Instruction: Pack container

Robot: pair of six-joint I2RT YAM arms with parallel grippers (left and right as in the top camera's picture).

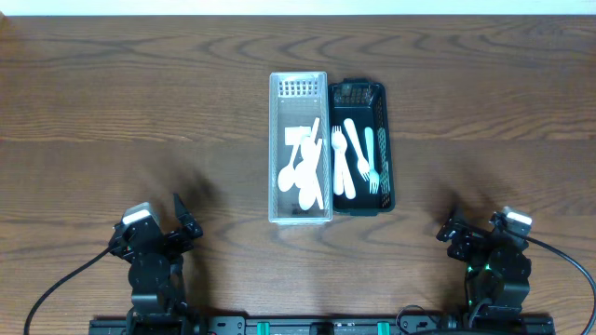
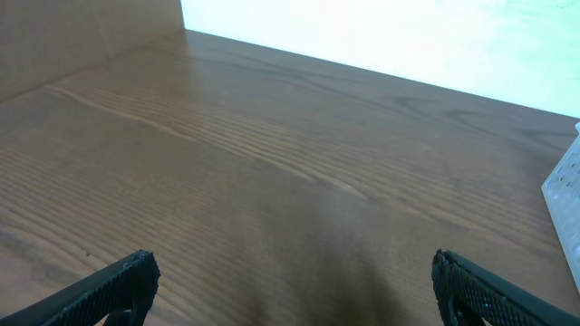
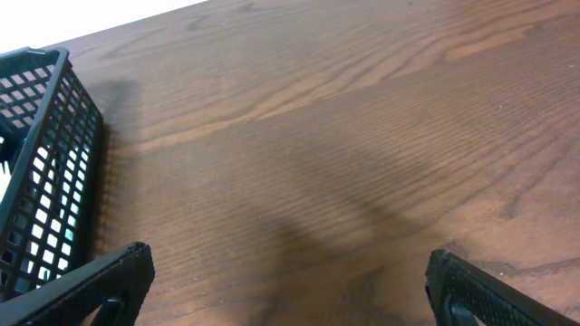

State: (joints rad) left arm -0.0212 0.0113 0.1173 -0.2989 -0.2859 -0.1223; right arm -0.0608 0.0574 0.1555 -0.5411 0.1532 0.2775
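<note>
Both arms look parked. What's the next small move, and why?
Likely reach the right gripper toward the black basket: the gripper is open, empty and far back, and the basket lies on its side of the clear bin.

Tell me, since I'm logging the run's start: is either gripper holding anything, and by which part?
Nothing is held. The left gripper and right gripper are both open, apart from the clear bin and the black basket.

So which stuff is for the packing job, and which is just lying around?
For the job: clear plastic bin, white plastic spoons, black mesh basket, white plastic forks.
Just lying about: only the brown wooden table underneath them.
</note>
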